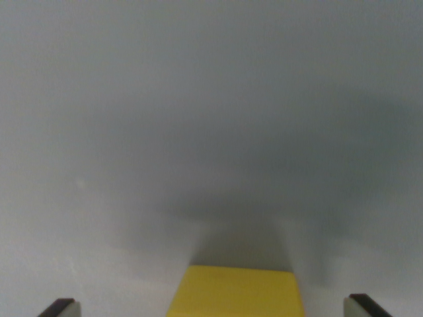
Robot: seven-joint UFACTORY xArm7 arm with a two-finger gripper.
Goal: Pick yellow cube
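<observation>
Yellow cube (234,292) at bottom centre of frame, cut off by lower edge, only top part showing. Gripper (215,308) fingers apart: one fingertip (59,308) in bottom left corner, other in bottom right corner. Cube sits between them, clear gap on each side, no contact visible. Cube closer to right-hand tip than left. Grey surface (198,119) fills rest of frame, blurry, soft dark shadow above cube spreading toward centre right.

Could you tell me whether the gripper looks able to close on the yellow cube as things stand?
Probably yes: the yellow cube sits between the open gripper fingertips, gaps either side, nothing in between.
</observation>
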